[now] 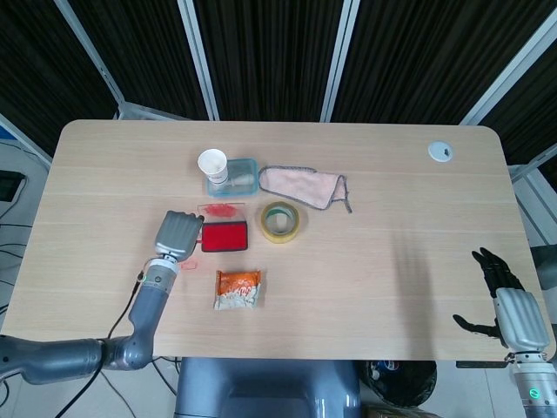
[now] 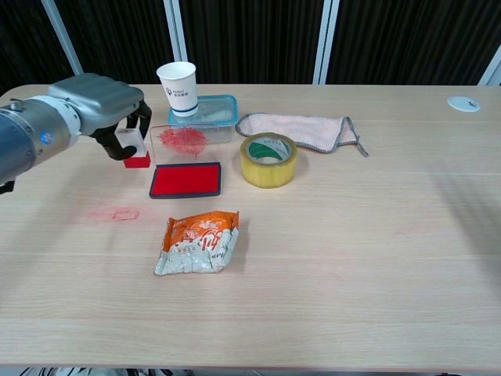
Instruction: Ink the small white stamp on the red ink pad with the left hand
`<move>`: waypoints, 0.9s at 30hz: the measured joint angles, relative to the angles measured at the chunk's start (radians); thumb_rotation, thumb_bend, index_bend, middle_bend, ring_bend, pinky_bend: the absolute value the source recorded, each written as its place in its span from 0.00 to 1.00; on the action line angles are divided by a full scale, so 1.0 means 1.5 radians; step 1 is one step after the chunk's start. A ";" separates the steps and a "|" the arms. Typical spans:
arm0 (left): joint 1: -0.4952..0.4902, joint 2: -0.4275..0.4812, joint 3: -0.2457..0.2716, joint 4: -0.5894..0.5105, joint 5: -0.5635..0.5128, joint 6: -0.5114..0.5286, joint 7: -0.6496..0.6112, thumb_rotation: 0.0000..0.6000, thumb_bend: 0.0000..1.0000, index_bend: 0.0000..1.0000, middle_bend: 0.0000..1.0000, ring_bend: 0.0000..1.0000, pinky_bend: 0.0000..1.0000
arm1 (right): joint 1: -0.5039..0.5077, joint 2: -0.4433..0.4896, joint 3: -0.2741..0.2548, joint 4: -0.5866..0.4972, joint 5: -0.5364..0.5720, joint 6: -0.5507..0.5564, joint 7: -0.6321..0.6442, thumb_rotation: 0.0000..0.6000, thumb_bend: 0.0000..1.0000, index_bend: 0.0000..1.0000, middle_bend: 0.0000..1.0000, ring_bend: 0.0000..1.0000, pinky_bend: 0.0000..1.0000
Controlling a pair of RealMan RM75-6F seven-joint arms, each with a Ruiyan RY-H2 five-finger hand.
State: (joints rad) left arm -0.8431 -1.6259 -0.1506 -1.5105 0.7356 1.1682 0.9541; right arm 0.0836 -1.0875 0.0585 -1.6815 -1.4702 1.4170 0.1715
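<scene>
**Left hand holds the inked stamp above the surface, left of the pad**

Starting at the left, we see the left hand (image 2: 94, 106) raised over the wooden surface (image 2: 352, 258), its fingers curled down around the small white stamp (image 2: 134, 146). The stamp hangs clear of the surface and its underside shows red. In the head view the same hand (image 1: 177, 234) sits just left of the pad and covers the stamp, so we cannot see the stamp there.

Below the hand, a faint red rectangular mark (image 2: 124, 213) lies on the surface.

Next to the right we find the red ink pad (image 2: 186, 179), flat in its dark tray, with its clear lid (image 2: 182, 141) standing open behind it, smeared red on the inside. Hand and stamp are beside the pad, not touching it.

Behind the pad stands a white paper cup (image 2: 178, 87), upright, touching the left end of a clear container with a blue rim (image 2: 213, 115).

In front of the pad lies an orange snack packet (image 2: 199, 242).

Further right, a roll of yellow tape (image 2: 268, 160) lies flat near the pad's right edge, and a pink cloth (image 2: 301, 130) is spread out behind it.

Near the far right corner we note a small white round disc (image 2: 463, 103).

At the far right, in the head view only, the right hand (image 1: 506, 300) is held over the surface's near right corner, fingers spread and holding nothing.
</scene>
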 measured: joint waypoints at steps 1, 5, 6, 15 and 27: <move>0.008 0.008 0.008 -0.009 0.001 0.009 0.002 1.00 0.57 0.69 0.72 0.51 0.59 | 0.000 0.000 0.000 0.000 0.000 0.000 0.000 1.00 0.20 0.00 0.00 0.00 0.18; 0.032 0.019 0.035 -0.023 0.002 0.024 0.004 1.00 0.56 0.69 0.71 0.51 0.59 | 0.000 0.000 0.000 0.000 -0.002 0.002 0.001 1.00 0.20 0.00 0.00 0.00 0.18; 0.036 0.020 0.040 -0.024 0.002 0.026 0.004 1.00 0.56 0.68 0.71 0.50 0.58 | 0.000 0.000 0.000 0.000 -0.003 0.002 0.001 1.00 0.20 0.00 0.00 0.00 0.18; 0.060 -0.001 0.071 -0.004 0.018 0.035 -0.005 1.00 0.54 0.67 0.69 0.49 0.57 | -0.001 -0.001 -0.001 0.000 -0.006 0.005 0.001 1.00 0.20 0.00 0.00 0.00 0.18; 0.066 -0.038 0.068 0.045 0.019 0.026 -0.005 1.00 0.52 0.64 0.67 0.47 0.56 | 0.000 -0.001 0.000 0.000 -0.004 0.004 0.000 1.00 0.20 0.00 0.00 0.00 0.18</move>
State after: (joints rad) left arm -0.7439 -1.6827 -0.0482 -1.4432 0.7639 1.2078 0.9465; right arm 0.0829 -1.0896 0.0580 -1.6819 -1.4768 1.4224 0.1722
